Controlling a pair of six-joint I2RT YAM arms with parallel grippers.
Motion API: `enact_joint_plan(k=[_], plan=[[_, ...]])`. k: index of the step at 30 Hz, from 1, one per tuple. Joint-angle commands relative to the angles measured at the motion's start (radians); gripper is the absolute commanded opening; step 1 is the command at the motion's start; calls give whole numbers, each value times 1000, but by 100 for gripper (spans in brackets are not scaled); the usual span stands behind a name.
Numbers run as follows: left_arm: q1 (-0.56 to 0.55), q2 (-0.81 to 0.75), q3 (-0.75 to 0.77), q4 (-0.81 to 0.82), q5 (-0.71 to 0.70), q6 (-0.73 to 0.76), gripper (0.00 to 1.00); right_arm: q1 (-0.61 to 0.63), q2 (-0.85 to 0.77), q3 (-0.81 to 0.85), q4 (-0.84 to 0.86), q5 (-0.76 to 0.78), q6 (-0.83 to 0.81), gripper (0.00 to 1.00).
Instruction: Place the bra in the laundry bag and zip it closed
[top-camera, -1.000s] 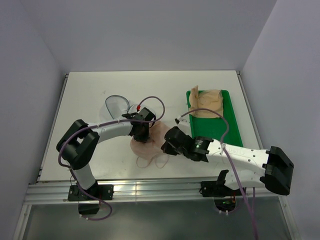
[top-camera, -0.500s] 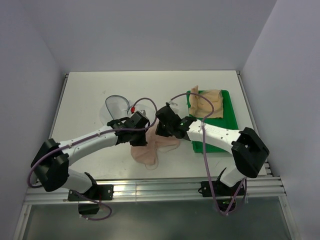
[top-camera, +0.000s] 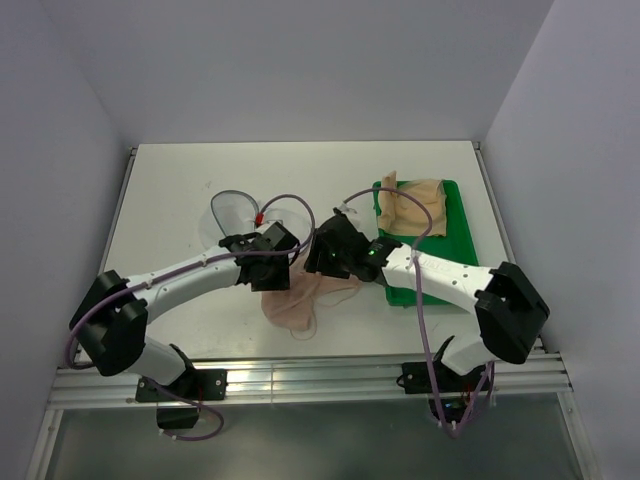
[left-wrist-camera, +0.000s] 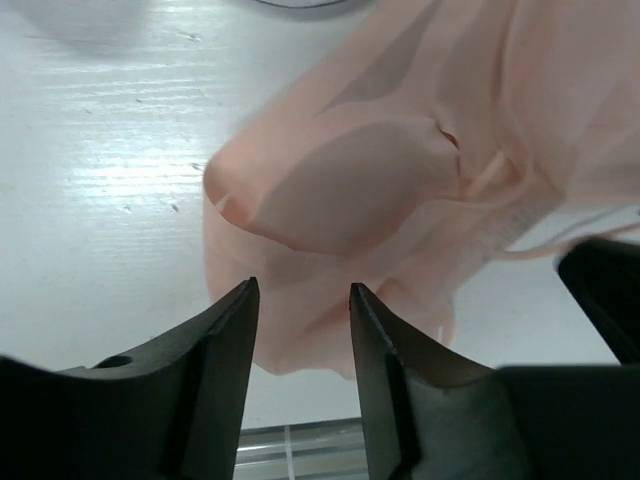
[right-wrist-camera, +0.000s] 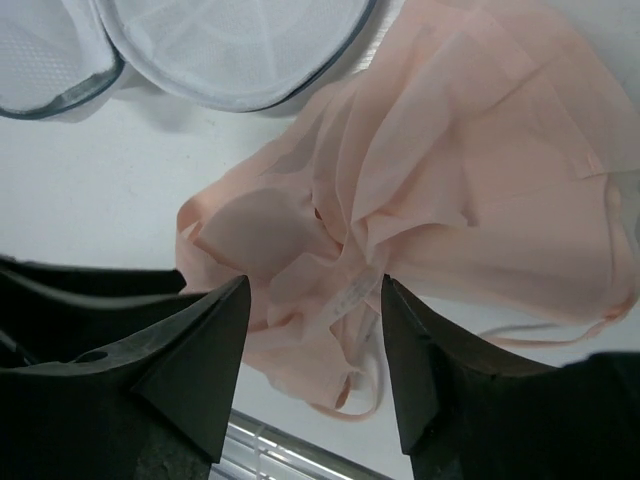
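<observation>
Top view: the bra (top-camera: 300, 300) lies at lower centre of the table (top-camera: 170, 180), with the laundry bag (top-camera: 232, 212) to its upper left. At right, a tray (top-camera: 455, 262) carries a garment (top-camera: 415, 205). The left gripper (left-wrist-camera: 302, 292) and right gripper (right-wrist-camera: 315, 284) sit side by side over the bra.

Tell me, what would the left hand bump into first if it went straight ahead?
Probably the bra, crumpled on the table just ahead of the open left hand, though depth is unclear.
</observation>
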Motion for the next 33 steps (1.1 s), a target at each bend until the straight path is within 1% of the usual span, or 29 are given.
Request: enact_joint_plan(k=[1, 5, 8, 10, 14, 15, 17, 18, 24, 33], plan=[[7, 31, -1, -13, -80, 19, 49, 2, -67, -28, -2, 2, -17, 64], [7, 65, 18, -42, -117, 25, 49, 11, -98, -61, 11, -4, -10, 64], [7, 77, 25, -68, -137, 31, 45, 11, -112, -99, 21, -6, -3, 64], [7, 83, 31, -87, -156, 34, 39, 9, -121, -122, 35, -8, 2, 64], [7, 90, 45, -108, -180, 34, 26, 12, -110, -139, 52, -8, 3, 64], [7, 88, 46, -111, -183, 34, 18, 11, -101, -146, 61, -8, 3, 64], [8, 80, 45, -111, -184, 33, 9, 11, -92, -154, 72, -11, 5, 64], [8, 77, 45, -111, -183, 34, 0, 12, -78, -163, 83, -8, 5, 64], [21, 48, 23, -127, -198, 33, 0, -9, -22, -200, 132, -9, 17, 64], [99, -58, -64, -131, -184, 43, 0, -52, 55, -205, 169, -11, 17, 63]])
